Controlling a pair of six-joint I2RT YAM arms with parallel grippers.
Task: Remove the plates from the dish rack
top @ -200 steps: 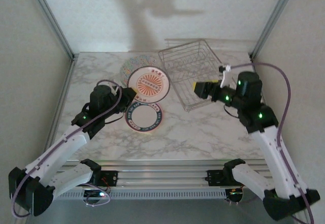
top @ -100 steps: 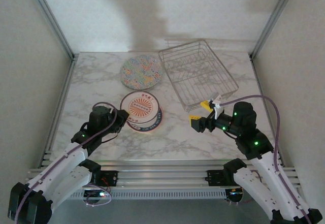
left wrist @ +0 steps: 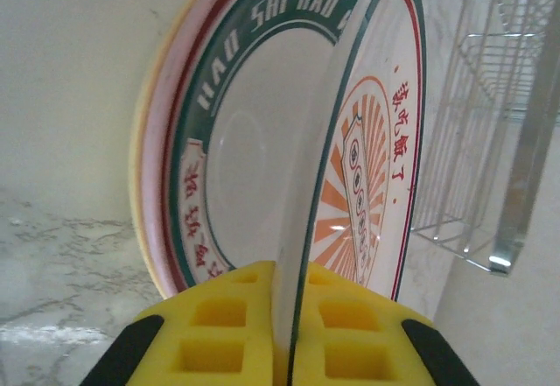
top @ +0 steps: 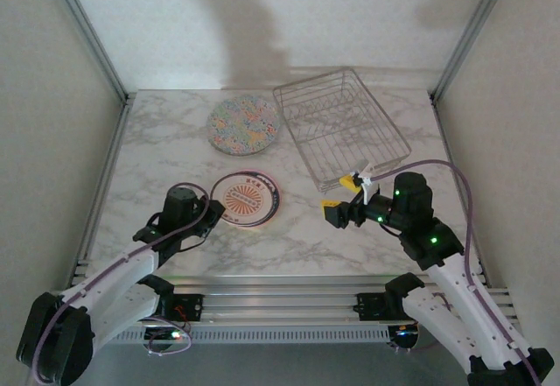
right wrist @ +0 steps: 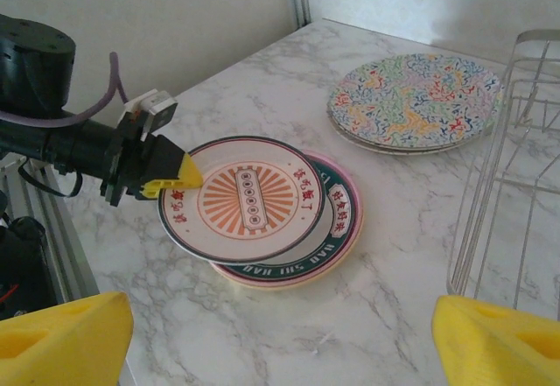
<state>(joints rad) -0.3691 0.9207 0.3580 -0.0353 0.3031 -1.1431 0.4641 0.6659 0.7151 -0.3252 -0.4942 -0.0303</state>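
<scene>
Plate held low over the pile: the left gripper (right wrist: pixel 166 171) is clenched on the near rim of the white plate with the orange sunburst (right wrist: pixel 249 200). It holds the plate just above the stack (right wrist: pixel 302 259) of green-lettered, pink and yellow plates at the front left of the marble table (top: pixel 297 237). From where I stand I cannot tell whether the far edge has touched down.

The plate sits off-centre, overhanging the stack toward the gripper. Let go like that, it could tip off the lip, or slide and clatter on the glazed plate beneath. If the pads part only a little before the arm pulls away, the rim could be dragged along and the pile nudged out of line.

The right gripper (top: pixel 341 192) hangs empty with its jaws spread wide, just beside the front corner of the dish rack (top: pixel 341 128). A careless swing there could catch a wire and shove the rack. The speckled plates (top: pixel 243 123) lie flat at the back, just left of the rack. I can make out no plate standing in its slots.
</scene>
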